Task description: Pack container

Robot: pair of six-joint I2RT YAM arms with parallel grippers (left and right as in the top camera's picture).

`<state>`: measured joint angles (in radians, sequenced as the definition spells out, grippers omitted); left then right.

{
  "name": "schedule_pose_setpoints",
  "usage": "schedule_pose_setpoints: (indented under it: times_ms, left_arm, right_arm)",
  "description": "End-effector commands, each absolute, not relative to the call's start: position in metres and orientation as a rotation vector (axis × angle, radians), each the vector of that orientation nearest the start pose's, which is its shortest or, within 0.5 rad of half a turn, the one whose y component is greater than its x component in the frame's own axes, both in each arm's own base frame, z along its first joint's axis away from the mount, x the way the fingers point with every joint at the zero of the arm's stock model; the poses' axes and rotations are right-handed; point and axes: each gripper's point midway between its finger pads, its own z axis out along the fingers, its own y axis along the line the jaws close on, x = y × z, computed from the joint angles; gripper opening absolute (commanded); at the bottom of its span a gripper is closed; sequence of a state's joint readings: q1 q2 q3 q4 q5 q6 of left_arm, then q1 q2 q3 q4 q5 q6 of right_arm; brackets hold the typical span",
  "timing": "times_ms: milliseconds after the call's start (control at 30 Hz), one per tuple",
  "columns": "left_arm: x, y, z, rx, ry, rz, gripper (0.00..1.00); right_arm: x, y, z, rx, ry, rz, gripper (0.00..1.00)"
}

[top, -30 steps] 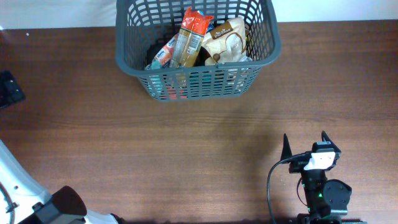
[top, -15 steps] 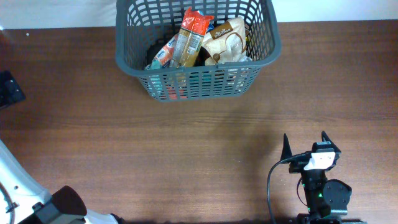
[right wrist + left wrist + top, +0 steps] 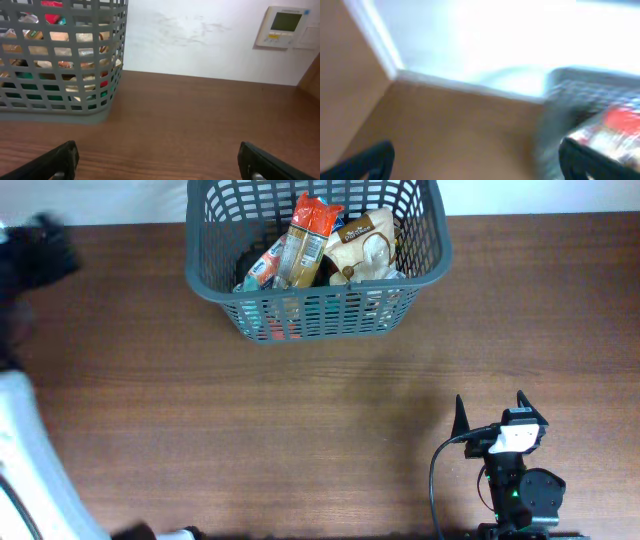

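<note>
1. table (image 3: 300, 430): wooden, carries the container.
2. container (image 3: 315, 310): well ahead and left of the right gripper (image 3: 490, 408), ahead-right of the left gripper (image 3: 475, 162); both jaws released, empty.
3. packets (image 3: 305, 240): inside it.
4. wall panel (image 3: 285, 26): shown only by the right wrist view.

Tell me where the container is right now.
Overhead, the container sits at the table's far edge, slightly left of centre, holding packets; the right end effector stands well apart near bottom right.

Brown wood-grain table (image 3: 300, 410), seen fm overhead. Grey lattice container (image 3: 320, 315) sat upright directly on it, base flat on the wood. Tabletop ran on L, R & in front of container.
</note>
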<state>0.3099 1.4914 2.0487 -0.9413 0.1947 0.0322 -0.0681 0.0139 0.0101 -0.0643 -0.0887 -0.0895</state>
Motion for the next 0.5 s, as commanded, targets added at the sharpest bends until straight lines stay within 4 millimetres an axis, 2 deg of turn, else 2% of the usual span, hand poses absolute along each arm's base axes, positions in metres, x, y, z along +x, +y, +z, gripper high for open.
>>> schedule_pose_setpoints:
  times_ms: [0,100,200,300,467]
  left_arm:
    - [0.382,0.016,0.489,0.028,1.824,-0.058,0.99]
    - [0.378,-0.019,0.488,0.067,1.736,-0.035,0.99]
    - [0.366,-0.042,0.476,0.103,1.67,-0.061,0.99]
    - [0.352,-0.049,0.452,0.119,1.615,-0.084,0.99]
    - [0.315,-0.048,0.396,0.129,1.583,-0.111,0.99]
  right_arm:
    - [0.246,0.004,0.158,-0.106,1.636,-0.027,0.99]
    - [0.246,0.004,0.158,-0.106,1.636,-0.027,0.99]
    - [0.246,0.004,0.158,-0.106,1.636,-0.027,0.99]
    - [0.246,0.004,0.158,-0.106,1.636,-0.027,0.99]
    - [0.246,0.004,0.158,-0.106,1.636,-0.027,0.99]
